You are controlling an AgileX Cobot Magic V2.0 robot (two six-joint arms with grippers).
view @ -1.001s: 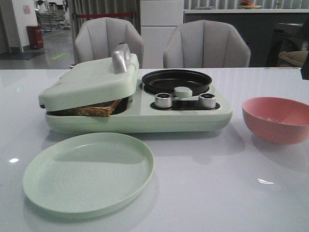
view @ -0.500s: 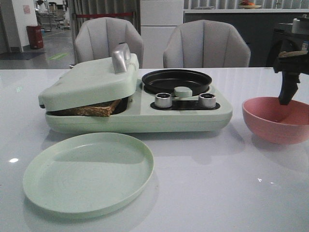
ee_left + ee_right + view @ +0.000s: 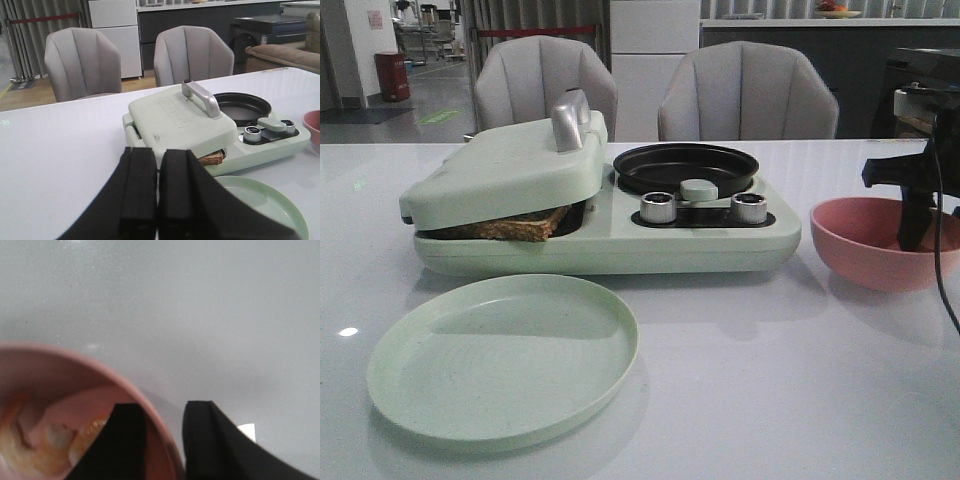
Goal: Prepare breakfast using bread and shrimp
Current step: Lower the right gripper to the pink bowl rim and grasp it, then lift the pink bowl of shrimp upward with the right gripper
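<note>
The bread (image 3: 510, 225) lies under the partly lowered lid of the pale green breakfast maker (image 3: 620, 245); only a brown-crusted edge shows, also in the left wrist view (image 3: 212, 158). The shrimp (image 3: 45, 445) lie in the pink bowl (image 3: 860, 250), blurred in the right wrist view. My right gripper (image 3: 917, 235) is down at the bowl's right side. In its wrist view the gripper (image 3: 165, 407) is open, one finger inside and one outside the bowl's rim (image 3: 75, 357). My left gripper (image 3: 157, 155) is shut and empty, held back from the maker, out of the front view.
An empty pale green plate (image 3: 505, 355) lies in front of the maker, also in the left wrist view (image 3: 260, 200). A black round pan (image 3: 685, 165) and two metal knobs (image 3: 658, 207) sit on the maker's right half. Two grey chairs (image 3: 745, 90) stand behind the table.
My right gripper came into view from the right, then dropped over the pink bowl's rim. The bowl has shifted a little to the left. The maker and plate have not moved.
</note>
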